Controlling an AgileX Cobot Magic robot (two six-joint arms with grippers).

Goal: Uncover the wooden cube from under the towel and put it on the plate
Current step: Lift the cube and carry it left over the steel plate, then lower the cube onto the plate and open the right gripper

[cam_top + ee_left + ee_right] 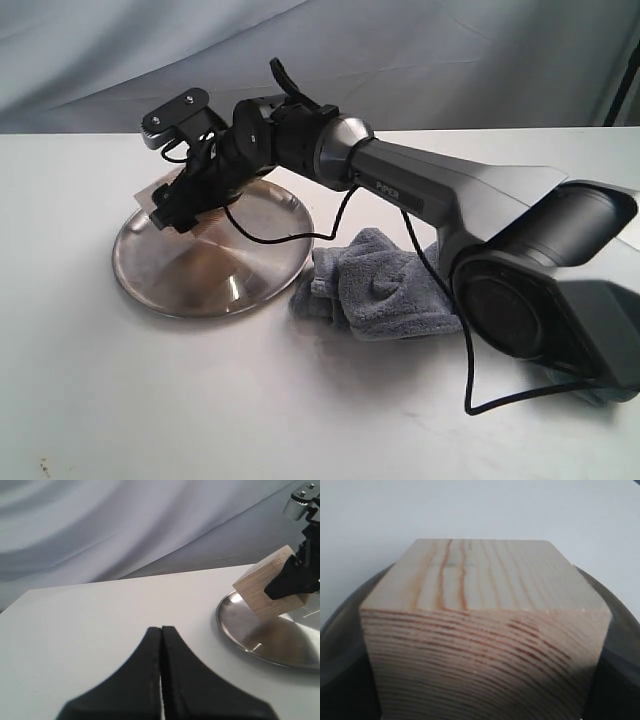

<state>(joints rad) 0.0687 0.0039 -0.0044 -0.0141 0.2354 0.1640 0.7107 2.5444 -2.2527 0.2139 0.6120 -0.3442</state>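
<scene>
The wooden cube (260, 587) is pale with reddish grain and hangs tilted over the far part of the shiny steel plate (200, 285). My right gripper (178, 205) is shut on it, one black finger (292, 580) pressed on its side. In the exterior view only a corner of the cube (152, 193) shows past the gripper. The right wrist view is filled by the cube (480, 630), with the plate's rim (342, 622) behind it. Whether the cube touches the plate I cannot tell. The blue-grey towel (375, 285) lies crumpled to the right of the plate. My left gripper (161, 630) is shut on nothing, well above the white table.
The right arm's body (470, 200) reaches across above the towel from its base (560, 290) at the right. A black cable (280, 238) droops from the wrist over the plate's rim. A grey cloth backdrop hangs behind the table.
</scene>
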